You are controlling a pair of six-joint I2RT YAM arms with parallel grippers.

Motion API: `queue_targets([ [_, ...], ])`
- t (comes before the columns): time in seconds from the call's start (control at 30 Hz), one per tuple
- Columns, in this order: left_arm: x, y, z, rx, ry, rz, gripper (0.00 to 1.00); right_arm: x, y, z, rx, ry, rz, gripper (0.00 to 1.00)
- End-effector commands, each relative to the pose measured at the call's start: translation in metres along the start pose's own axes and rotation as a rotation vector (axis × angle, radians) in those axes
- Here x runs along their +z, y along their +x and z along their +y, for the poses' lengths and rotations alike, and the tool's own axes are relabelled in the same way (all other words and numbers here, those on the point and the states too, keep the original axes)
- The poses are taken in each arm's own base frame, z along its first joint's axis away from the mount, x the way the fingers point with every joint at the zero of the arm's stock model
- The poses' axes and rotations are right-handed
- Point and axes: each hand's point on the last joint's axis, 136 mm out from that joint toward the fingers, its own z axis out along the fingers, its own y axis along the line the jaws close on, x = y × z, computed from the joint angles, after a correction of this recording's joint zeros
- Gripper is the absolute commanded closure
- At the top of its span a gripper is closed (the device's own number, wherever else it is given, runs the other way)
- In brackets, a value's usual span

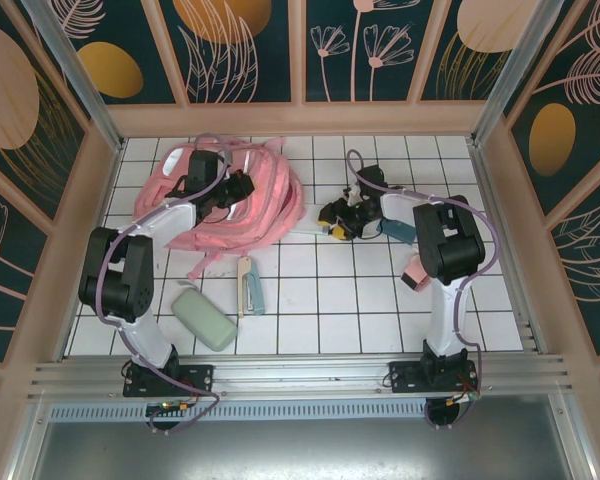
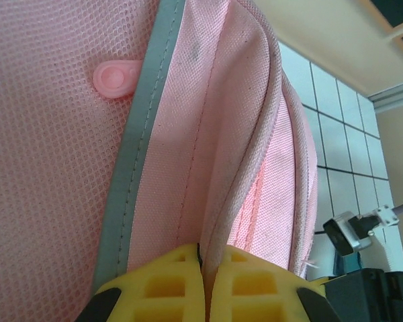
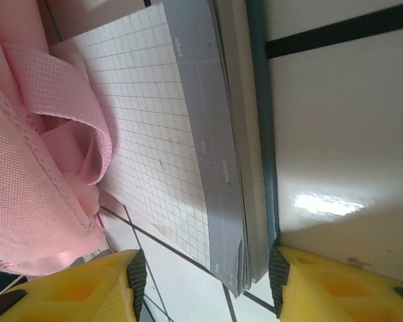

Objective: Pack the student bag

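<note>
The student bag (image 1: 270, 190) is a soft pink backpack lying crumpled at the back left of the tiled table. My left gripper (image 1: 242, 186) rests on its top. In the left wrist view, the yellow fingers of that gripper (image 2: 211, 265) are shut on a folded pink edge of the bag (image 2: 188, 134), beside a grey strip. My right gripper (image 1: 338, 222) sits just right of the bag. Its jaws (image 3: 207, 275) stand open around the corner of a grey-covered notebook (image 3: 188, 100) with squared paper. The notebook lies close to the right finger, and the left finger stands apart from it. Pink bag fabric (image 3: 27, 174) borders the notebook.
A pale green pencil case (image 1: 203, 318) and a white and blue stapler-like thing (image 1: 250, 285) lie in front of the bag. A small pink item (image 1: 413, 272) sits by the right arm, and a teal flat thing (image 1: 400, 228) lies to the right of the right gripper. Frame walls enclose the table.
</note>
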Motion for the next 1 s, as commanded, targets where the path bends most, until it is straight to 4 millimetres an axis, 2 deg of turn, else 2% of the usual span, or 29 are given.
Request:
queue_targets([
  [0.0,0.005,0.003,0.014,-0.001,-0.063,0.01,1.0,-0.004,-0.001,0.023,0.008,-0.093,-0.022,0.47],
  [0.27,0.007,0.006,0.012,0.005,-0.057,0.018,1.0,-0.005,0.003,0.053,-0.039,-0.13,0.0,0.49],
  [0.47,0.008,0.008,0.011,-0.003,-0.042,0.026,1.0,-0.005,0.004,0.049,-0.054,-0.098,-0.015,0.5],
  [0.67,0.009,0.01,0.011,-0.009,-0.034,0.034,1.0,-0.005,0.0,0.05,-0.041,-0.128,-0.061,0.62],
  [0.8,0.009,0.011,0.009,-0.012,-0.024,0.036,1.0,0.003,-0.002,0.05,-0.013,-0.15,-0.079,0.7],
  [0.97,0.011,0.015,0.007,-0.021,-0.005,0.048,1.0,0.018,-0.003,0.053,0.002,-0.174,-0.085,0.71],
])
